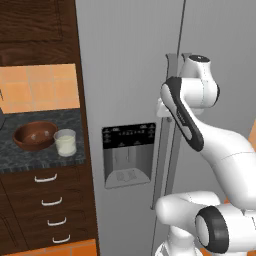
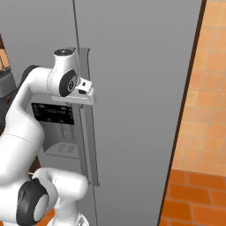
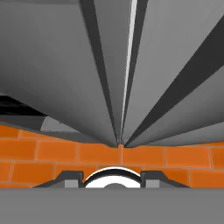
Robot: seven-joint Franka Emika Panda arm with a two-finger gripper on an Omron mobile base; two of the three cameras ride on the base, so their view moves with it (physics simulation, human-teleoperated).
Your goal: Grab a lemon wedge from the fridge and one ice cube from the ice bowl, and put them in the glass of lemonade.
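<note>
The grey fridge (image 1: pixel 125 65) (image 2: pixel 132 79) (image 3: pixel 48 65) stands shut, both doors closed. The lemon wedge is hidden. My gripper (image 1: pixel 163 107) (image 2: pixel 85 93) is up against the long vertical handles (image 1: pixel 171 150) (image 2: pixel 87 141) at the seam between the doors, pointing down. In the hand view the gripper (image 3: pixel 112 178) looks down along the door toward the floor, its fingertips (image 3: pixel 70 177) apart with nothing between them. On the dark counter to the left sit the reddish-brown ice bowl (image 1: pixel 34 135) and, just right of it, the glass of lemonade (image 1: pixel 65 142).
A black dispenser panel (image 1: pixel 128 155) (image 2: pixel 55 128) is set in the left door. Drawers (image 1: pixel 50 200) lie under the dark counter (image 1: pixel 30 157), with a wooden cabinet (image 1: pixel 35 25) above. Orange brick floor (image 2: pixel 194 194) (image 3: pixel 153 157) lies right of the fridge.
</note>
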